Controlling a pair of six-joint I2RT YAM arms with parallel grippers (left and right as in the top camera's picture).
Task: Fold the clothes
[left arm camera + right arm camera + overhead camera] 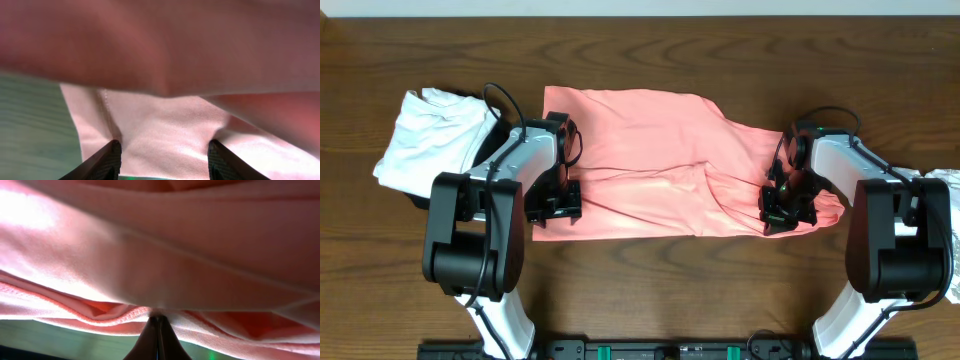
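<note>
Salmon-pink garment [660,160] lies spread lengthwise across the middle of the dark wooden surface [720,50], wrinkled, with a soft ridge running along its centre. Its left end is broad and fairly flat. Its right end narrows and bunches.

The left pincer [555,203] sits at the garment's left end, over the near corner. In the left wrist view its two dark fingers stand apart, with flat pink cloth [165,120] lying across the gap between them. A blurred fold of the same cloth hangs close above the camera. Nothing shows the cloth pinched there, so this pincer reads as open over the fabric.

The right pincer [785,208] is at the garment's bunched right end. In the right wrist view its fingers are pressed together to a single point [157,321], and a hemmed edge of the pink cloth gathers right at that tip and drapes up over the camera. This pincer is closed on the garment.

A plain white folded garment [430,140] lies on the surface to the left, beside the left arm and apart from the pink one. At the far right edge, a white cloth with a grey print [948,185] shows partly behind the right arm.
</note>
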